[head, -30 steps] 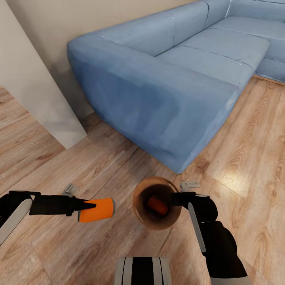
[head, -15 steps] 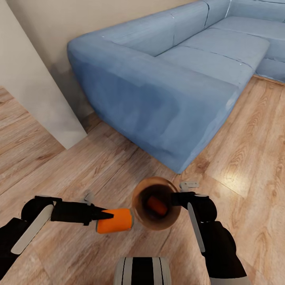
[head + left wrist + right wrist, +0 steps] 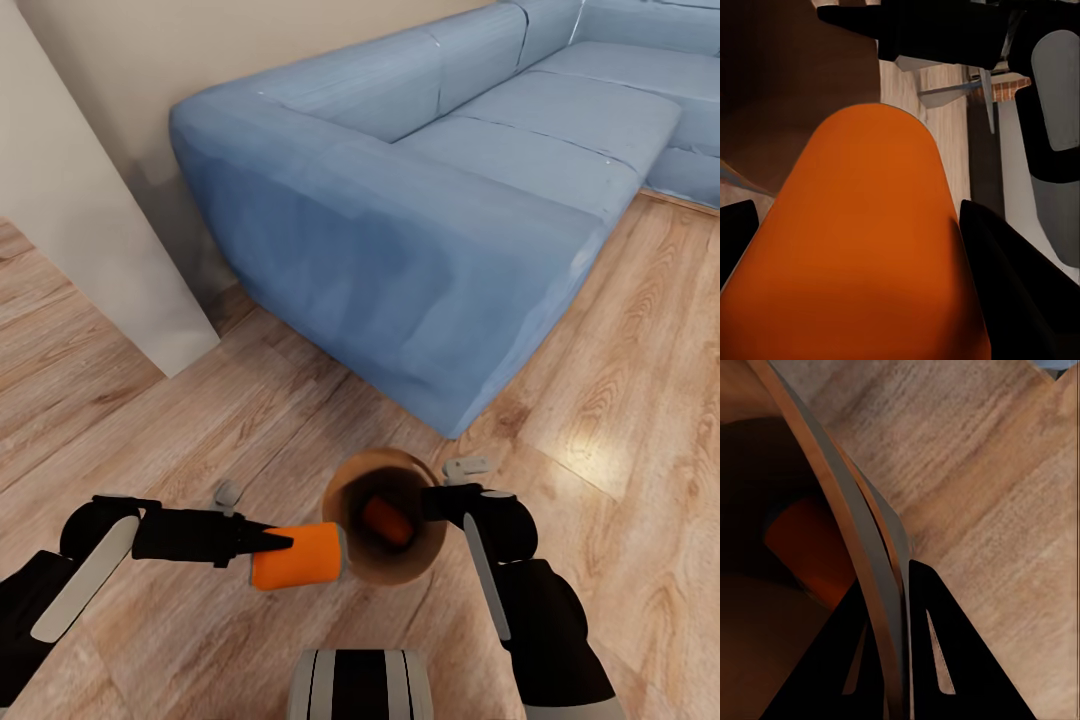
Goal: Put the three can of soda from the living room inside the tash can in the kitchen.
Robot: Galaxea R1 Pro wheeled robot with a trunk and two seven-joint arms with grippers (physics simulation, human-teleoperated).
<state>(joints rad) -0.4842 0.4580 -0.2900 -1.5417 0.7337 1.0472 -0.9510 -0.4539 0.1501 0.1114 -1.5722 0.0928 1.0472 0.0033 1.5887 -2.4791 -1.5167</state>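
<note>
Sideways, can (image 3: 296, 556) fills left end effector (image 3: 262, 544).

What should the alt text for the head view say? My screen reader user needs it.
The left gripper holds an orange soda can sideways against the rim of a brown wooden bucket, which the right gripper grips by its wall. Another orange can lies inside. A blue sofa stands behind on the plank floor.

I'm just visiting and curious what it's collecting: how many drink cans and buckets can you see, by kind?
Orange cans: 2, one held in the left claw at, one lying inside the bucket.
Wooden buckets: 1, its rim pinched by the right claw.
Total: 3 things.
</note>
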